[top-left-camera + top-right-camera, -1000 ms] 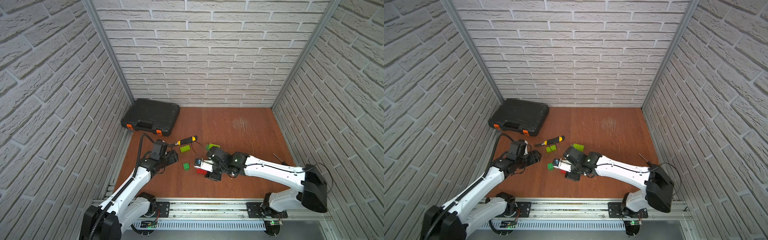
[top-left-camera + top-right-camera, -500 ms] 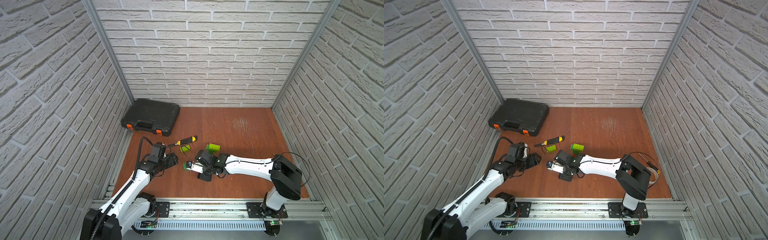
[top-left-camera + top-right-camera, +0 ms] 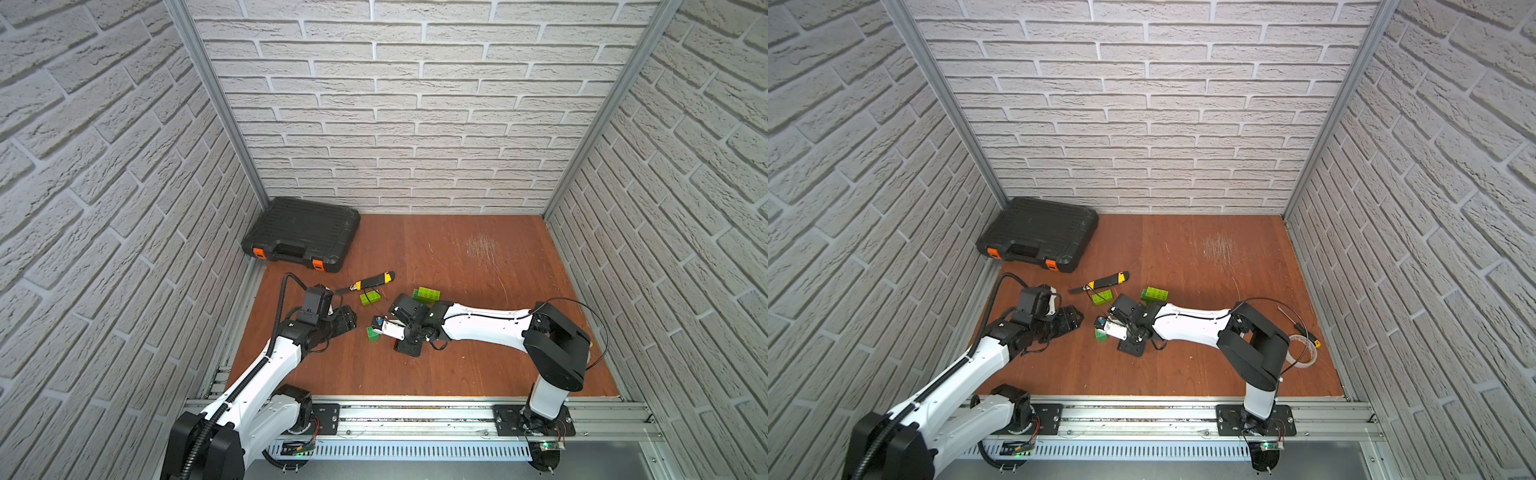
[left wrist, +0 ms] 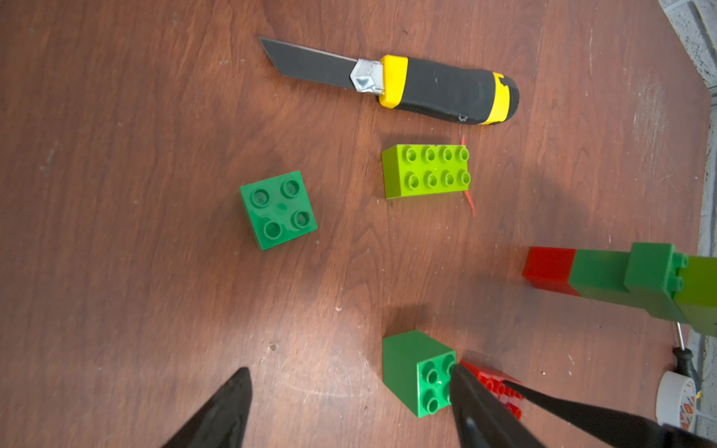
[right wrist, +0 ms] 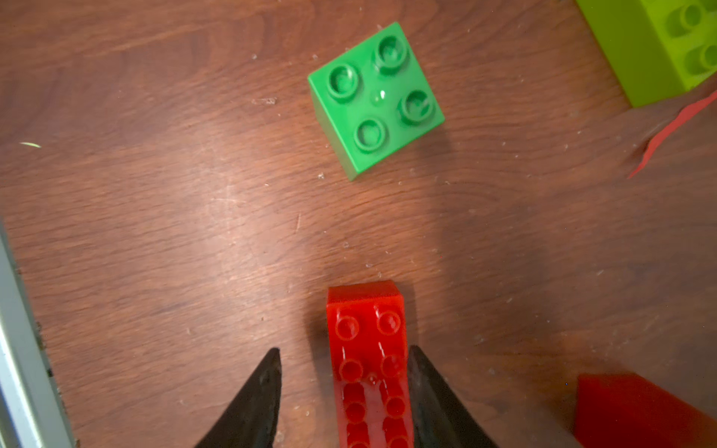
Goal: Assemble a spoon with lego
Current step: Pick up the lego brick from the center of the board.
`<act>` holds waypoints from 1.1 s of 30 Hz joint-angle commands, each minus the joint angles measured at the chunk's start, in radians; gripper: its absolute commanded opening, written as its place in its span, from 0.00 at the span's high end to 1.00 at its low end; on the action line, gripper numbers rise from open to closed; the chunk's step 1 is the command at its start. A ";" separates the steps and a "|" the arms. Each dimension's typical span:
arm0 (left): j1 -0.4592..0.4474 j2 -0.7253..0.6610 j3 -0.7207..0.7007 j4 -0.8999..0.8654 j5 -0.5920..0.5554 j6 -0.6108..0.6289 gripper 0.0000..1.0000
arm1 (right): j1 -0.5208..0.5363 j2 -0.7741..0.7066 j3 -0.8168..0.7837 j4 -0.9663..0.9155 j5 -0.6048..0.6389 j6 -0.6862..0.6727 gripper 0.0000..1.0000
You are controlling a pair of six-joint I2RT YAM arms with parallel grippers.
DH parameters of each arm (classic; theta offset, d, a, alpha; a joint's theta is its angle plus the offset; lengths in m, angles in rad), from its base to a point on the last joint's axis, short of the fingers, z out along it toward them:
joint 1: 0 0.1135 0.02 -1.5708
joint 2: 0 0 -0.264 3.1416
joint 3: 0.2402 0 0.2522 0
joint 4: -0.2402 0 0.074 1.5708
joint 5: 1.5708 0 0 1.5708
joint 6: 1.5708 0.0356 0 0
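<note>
The spoon shows as a joined strip of bricks (image 4: 605,277), red at its end, then dark green, running out of the left wrist view. My right gripper (image 5: 344,349) (image 3: 380,327) is open around a red oblong lego brick (image 5: 366,349). One finger touches the brick's side and a gap shows on the other side. A dark green square brick (image 5: 376,97) sits ahead of it. My left gripper (image 4: 349,369) (image 3: 347,320) is open and holds nothing. Just by one of its fingertips lies a dark green brick (image 4: 419,372) (image 3: 372,333). A second green square (image 4: 277,209) and a lime oblong (image 4: 426,170) (image 3: 370,297) lie loose.
A black-and-yellow utility knife (image 3: 372,282) (image 4: 426,85) lies with its blade out, just beyond the lime brick. A shut black tool case (image 3: 301,235) fills the far left corner. A tape roll (image 3: 1302,353) and a screwdriver (image 3: 1296,318) lie near the right wall.
My right arm has folded back at the elbow and carried its gripper left towards the loose green brick. Its jaws have narrowed around the red brick. The left arm has hardly moved.
</note>
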 commanded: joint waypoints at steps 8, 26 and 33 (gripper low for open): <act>0.009 0.013 -0.015 0.037 0.012 -0.004 0.21 | -0.017 0.039 0.037 0.000 -0.035 -0.016 0.55; 0.009 0.023 -0.010 0.070 0.031 -0.014 0.21 | -0.019 -0.036 0.076 -0.082 -0.038 -0.008 0.77; 0.002 0.101 0.032 0.161 0.091 -0.036 0.21 | -0.059 -0.227 0.191 -0.298 -0.036 -0.053 0.78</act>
